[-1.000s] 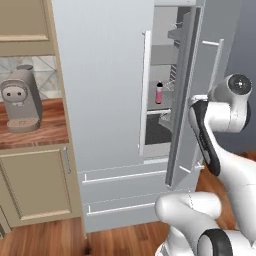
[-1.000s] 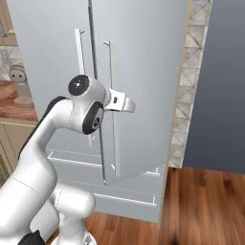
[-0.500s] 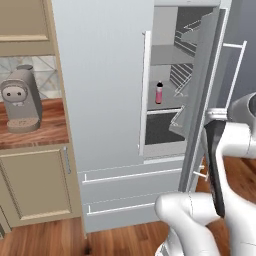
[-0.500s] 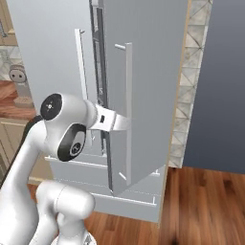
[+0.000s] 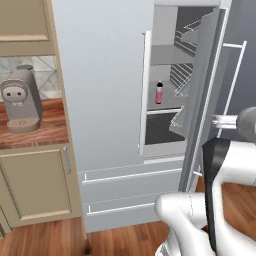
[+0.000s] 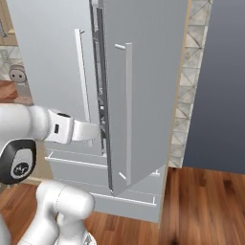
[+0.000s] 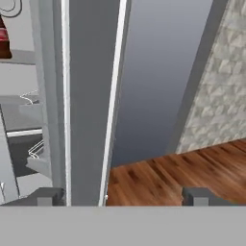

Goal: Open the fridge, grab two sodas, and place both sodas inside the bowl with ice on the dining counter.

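Note:
The light-grey fridge point(image 5: 102, 75) stands with its right door point(image 6: 143, 86) swung well open and its left door shut. On a shelf inside stands one soda point(image 5: 159, 93), a small bottle with a red label, and another bottle, a brown one, peeks in at the top left of the hand view. My gripper point(image 6: 99, 132) is open at the open door's edge. In the hand view the gripper point(image 7: 122, 197) has its fingertips point(image 7: 48, 196) wide apart, with the door's edge point(image 7: 91, 96) between them. The bowl with ice and the dining counter are out of view.
A grey coffee machine point(image 5: 20, 105) sits on a wooden counter left of the fridge, above beige cabinets point(image 5: 35, 182). Two fridge drawers point(image 5: 130, 177) lie below the doors. Right of the fridge are a stone-tiled strip point(image 6: 189, 95), a dark wall point(image 6: 215, 95) and wood floor point(image 6: 201, 206).
The gripper, shut on the right door's handle a second ago, has opened and let go. The door has swung wider, and the arm has moved down and out toward the door's edge.

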